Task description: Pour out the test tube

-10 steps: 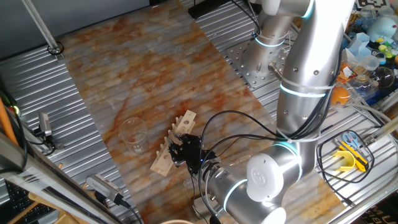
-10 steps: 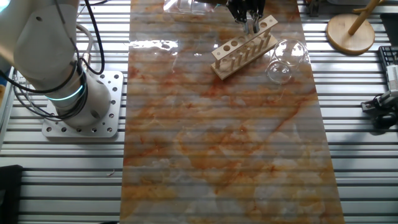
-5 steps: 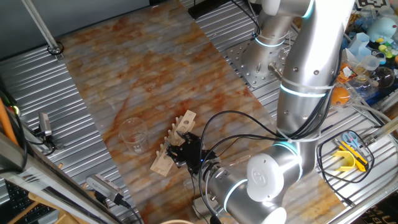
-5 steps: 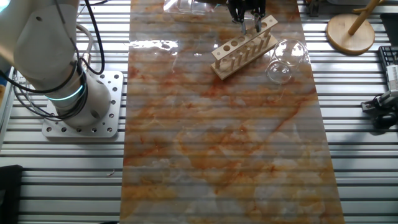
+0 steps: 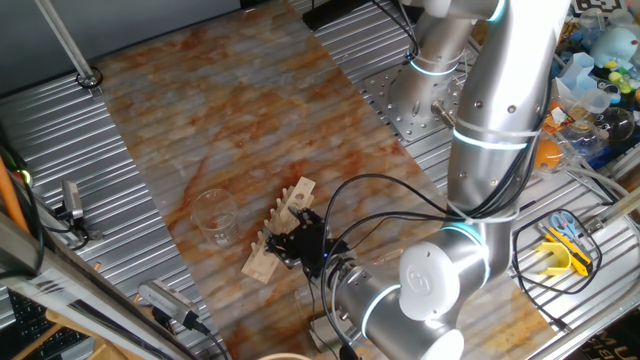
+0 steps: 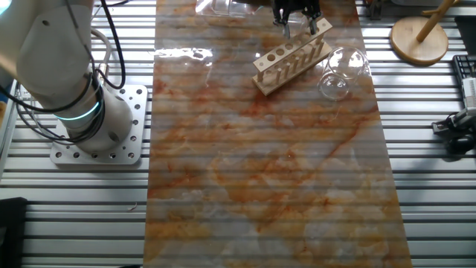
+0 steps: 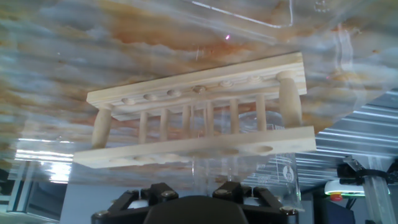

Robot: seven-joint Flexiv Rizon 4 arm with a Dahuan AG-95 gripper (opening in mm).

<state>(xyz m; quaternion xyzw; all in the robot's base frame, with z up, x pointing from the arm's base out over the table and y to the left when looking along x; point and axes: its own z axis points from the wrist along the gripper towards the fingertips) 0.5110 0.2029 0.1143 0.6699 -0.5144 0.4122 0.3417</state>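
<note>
- Here the gripper (image 5: 289,243) sits low over the wooden test-tube rack (image 5: 280,232) at the near edge of the marbled table mat (image 5: 220,110), with black cables looping back from it to the silver arm (image 5: 500,120).
- In the other fixed view the gripper (image 6: 297,16) is at the top of the picture, above the far end of the rack (image 6: 291,56), and its dark fingers point down toward the end holes.
- In the hand view a thin clear tube, the test tube (image 7: 208,171), stands upright between the two black finger bases at the bottom edge and rises behind the rack's nearer rail (image 7: 193,148).
- The jaws look clenched on the test tube, one finger base at each side of it, though the contact itself is at the frame's lower edge and partly hidden.
- The test tube's upper part runs up among the rack's wooden posts; whether its tip is in a hole or already clear of it, I cannot tell.
- A squat clear glass beaker (image 5: 214,215) stands on the mat just beside the rack, apart from the gripper; in the other fixed view the beaker (image 6: 339,71) is at the rack's right.
- In the hand view the beaker (image 7: 286,174) shows behind the rack, with white printed marks on its wall.
</note>
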